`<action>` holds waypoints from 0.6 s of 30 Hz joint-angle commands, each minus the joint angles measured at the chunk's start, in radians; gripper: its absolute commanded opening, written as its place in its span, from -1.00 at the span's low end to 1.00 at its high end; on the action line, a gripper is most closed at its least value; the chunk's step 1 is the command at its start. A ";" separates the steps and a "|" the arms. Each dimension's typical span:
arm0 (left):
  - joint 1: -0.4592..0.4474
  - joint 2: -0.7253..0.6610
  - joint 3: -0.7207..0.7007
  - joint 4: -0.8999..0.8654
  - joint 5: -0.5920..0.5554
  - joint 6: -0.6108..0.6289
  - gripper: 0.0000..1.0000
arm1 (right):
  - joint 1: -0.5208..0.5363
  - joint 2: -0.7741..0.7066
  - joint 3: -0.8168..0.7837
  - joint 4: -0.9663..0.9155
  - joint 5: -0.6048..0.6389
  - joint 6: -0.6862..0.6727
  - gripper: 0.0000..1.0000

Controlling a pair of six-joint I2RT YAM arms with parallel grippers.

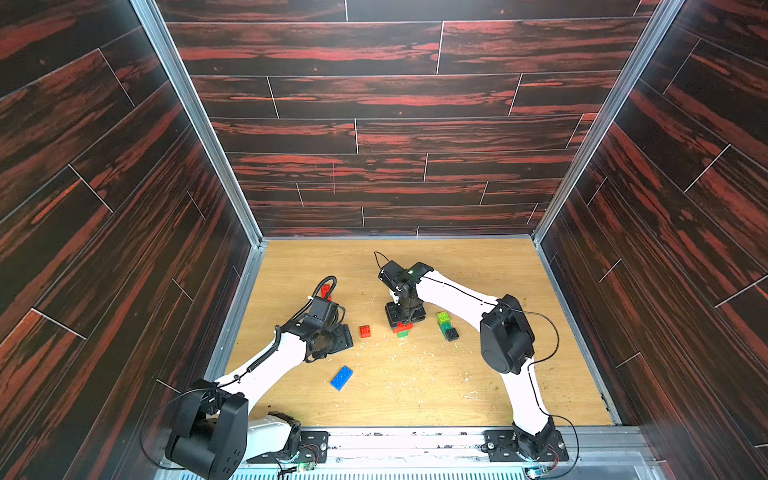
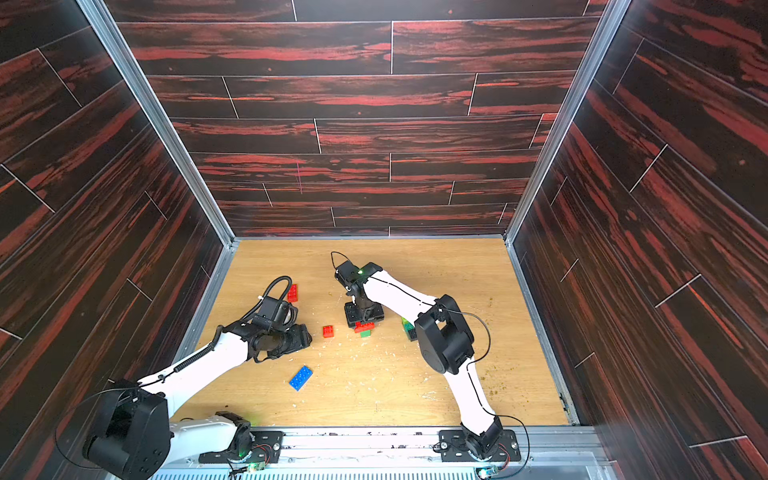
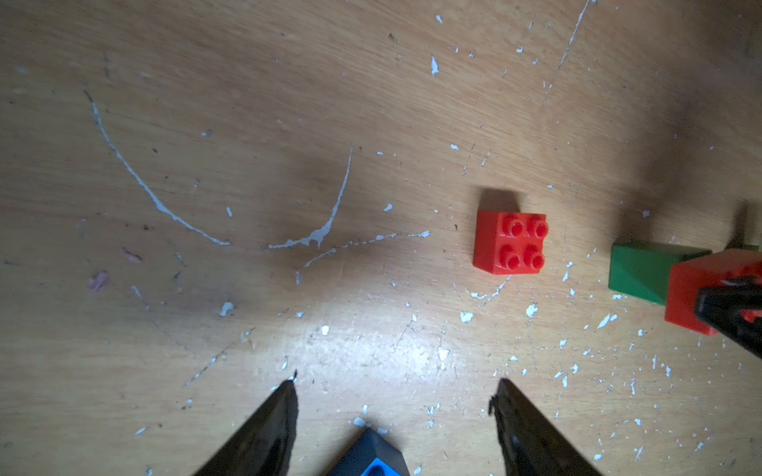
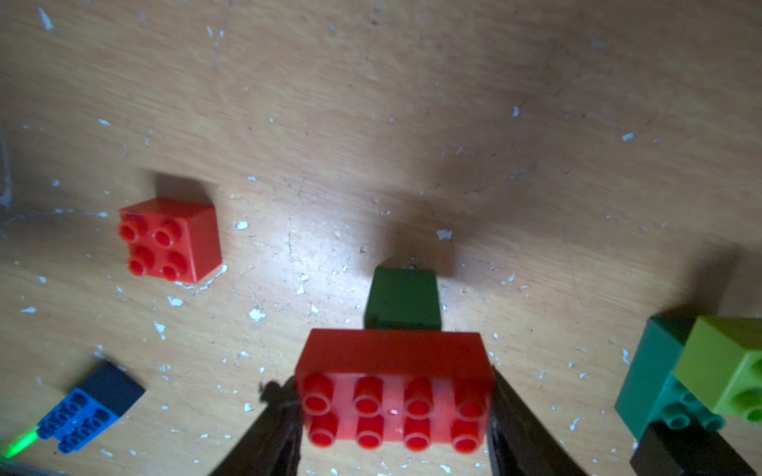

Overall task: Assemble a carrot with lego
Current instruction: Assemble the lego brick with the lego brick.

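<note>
Wrist views are dim, with one bright shiny patch on the scratched wooden bench [image 3: 371,342]. The small square red plastic brick [image 4: 169,239] casts a dark shadow. Edges look blurry.

The square brick [image 1: 365,331] lies on the desk [image 1: 311,257]. Just left of it hangs the left end effector [image 3: 395,385]. Behind it and to the left lies the far long brick [image 1: 326,291], and in front, slightly left, the near long brick [image 1: 342,377]. To its right the held brick [image 1: 402,326] sits on a base brick [image 4: 402,298], clamped in the right end effector [image 4: 389,395]. Farther right stands the three-brick cluster [image 1: 448,326].
</note>
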 commanded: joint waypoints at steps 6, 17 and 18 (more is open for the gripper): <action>-0.001 0.004 0.023 -0.004 -0.006 -0.002 0.53 | 0.011 0.049 -0.064 0.003 0.007 0.007 0.05; -0.001 0.008 0.029 -0.011 -0.004 0.012 0.52 | -0.009 0.056 -0.100 0.010 0.013 0.011 0.04; -0.001 0.008 0.032 -0.011 -0.004 0.014 0.52 | -0.010 0.059 -0.099 0.008 0.017 0.003 0.04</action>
